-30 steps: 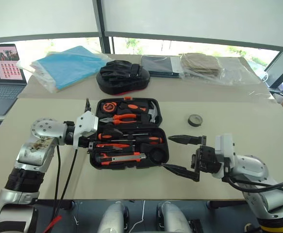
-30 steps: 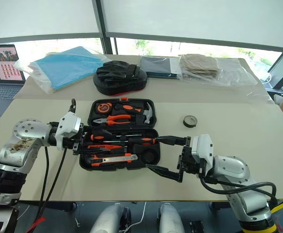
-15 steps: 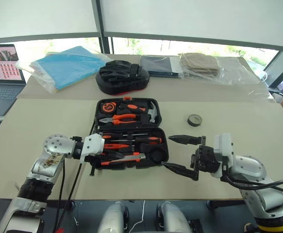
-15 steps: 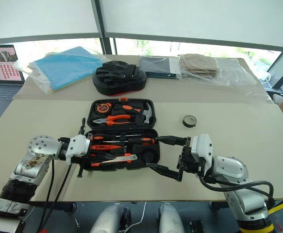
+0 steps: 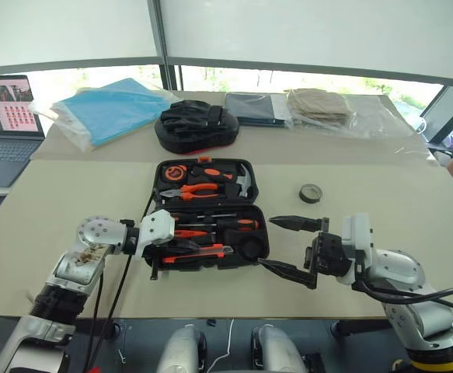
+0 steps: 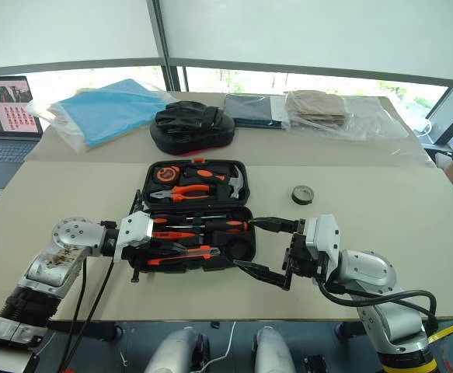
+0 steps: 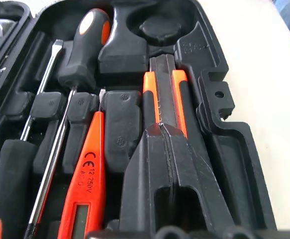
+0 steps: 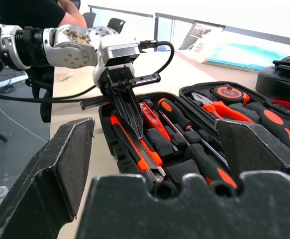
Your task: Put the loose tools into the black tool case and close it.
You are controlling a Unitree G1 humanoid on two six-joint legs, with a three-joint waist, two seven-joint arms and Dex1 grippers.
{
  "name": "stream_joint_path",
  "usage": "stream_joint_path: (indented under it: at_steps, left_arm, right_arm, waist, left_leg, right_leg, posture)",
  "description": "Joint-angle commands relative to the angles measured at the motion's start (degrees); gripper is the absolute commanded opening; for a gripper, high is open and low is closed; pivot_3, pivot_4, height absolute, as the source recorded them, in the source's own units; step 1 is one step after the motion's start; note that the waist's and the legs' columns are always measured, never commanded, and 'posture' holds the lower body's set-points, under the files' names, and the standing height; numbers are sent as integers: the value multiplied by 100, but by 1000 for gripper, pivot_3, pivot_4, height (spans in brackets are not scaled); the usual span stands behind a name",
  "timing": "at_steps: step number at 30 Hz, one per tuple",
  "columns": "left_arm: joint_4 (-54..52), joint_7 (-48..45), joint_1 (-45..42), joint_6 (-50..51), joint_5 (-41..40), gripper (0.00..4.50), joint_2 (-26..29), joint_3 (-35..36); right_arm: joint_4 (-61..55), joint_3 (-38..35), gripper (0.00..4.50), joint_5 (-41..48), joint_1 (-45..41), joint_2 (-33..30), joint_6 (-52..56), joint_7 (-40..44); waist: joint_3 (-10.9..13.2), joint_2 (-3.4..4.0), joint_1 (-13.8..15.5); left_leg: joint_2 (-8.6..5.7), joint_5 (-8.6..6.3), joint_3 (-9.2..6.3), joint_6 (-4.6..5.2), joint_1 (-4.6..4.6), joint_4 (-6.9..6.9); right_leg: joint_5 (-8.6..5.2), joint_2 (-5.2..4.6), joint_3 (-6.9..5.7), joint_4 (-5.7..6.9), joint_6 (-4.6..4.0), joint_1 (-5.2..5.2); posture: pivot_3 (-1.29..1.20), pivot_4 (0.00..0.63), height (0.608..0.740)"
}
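With the left end effector pressed together on the utility knife in the open tool case, pushing unevenly could tip it from its slot, and the tape roll far right by the spread right end effector could get shut out

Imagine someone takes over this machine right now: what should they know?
Left pincer: shut, tips on the utility knife in the open black tool case.
Right pincer: open, empty, beside the case's right edge.
Done: two screwdrivers, tester screwdriver and knife lie in the case.
Left: tape roll sits on the table; put it in, then close the case.
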Motion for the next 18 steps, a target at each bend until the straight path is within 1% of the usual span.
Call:
stream_joint_path:
  at_steps: [1,4,8,9,10,12,14,18]
  left_arm:
    - [84,218,278,229,351,18,-20,-291]
    - [-108,311,241,278,-75,18,-193,4]
    - [-430,163,221,232,-749,18,-202,554]
    - [-576,268,224,418,-964,415,-173,782]
    - [-727,293,229,660,-1289,536,-133,1025]
    - [-969,300,336,941,-1657,1068,38,1416]
    - [-1072,328,482,1138,-1798,1859,280,1756]
    - [-813,223,817,832,-1802,3315,634,2390]
  right_arm:
    - [-186,-49,4500,7,-10,11,-35,-55]
    - [-193,-150,4500,5,67,-32,-37,-94]
    - [-192,-508,4500,6,320,-189,-84,-116]
    - [-188,-667,4500,20,424,-241,-107,-135]
    - [-185,-843,4500,54,541,-286,-104,-153]
    - [-194,-1206,4500,193,821,-340,-88,-155]
    - [-177,-1530,4500,166,1130,-345,-189,-187]
    - [-49,-2017,4500,-58,1787,-234,-462,-263]
  waist:
    - [-21,27,0]
    - [-30,41,21]
    - [-27,36,32]
    - [-25,33,23]
    - [-24,31,18]
    - [-18,20,20]
    - [-18,20,6]
    - [-18,20,-14]
  left_leg:
    - [-1,0,1,0,4,-3]
    - [-2,0,3,0,9,-5]
    - [-3,0,2,0,-10,-2]
    - [-3,0,3,0,-25,-1]
    - [-3,0,2,1,-34,0]
    - [-3,0,-2,1,-56,1]
    - [-4,1,-3,1,-70,0]
    - [-6,-2,0,0,-67,-8]
  right_leg:
    - [0,-2,1,-2,0,3]
    - [-11,-5,1,-1,-16,5]
    - [-12,-5,1,-2,-16,-8]
    - [-10,-5,1,-3,-16,-21]
    - [0,-5,1,-3,-6,-30]
    - [19,-3,-1,-1,0,-49]
    - [28,-1,1,1,-15,-66]
    - [20,1,2,0,-10,-67]
  posture:
    - [0,150,740]
    - [0,150,740]
    - [0,150,740]
    - [0,150,740]
    - [0,150,740]
    - [0,150,740]
    - [0,150,740]
    - [0,150,740]
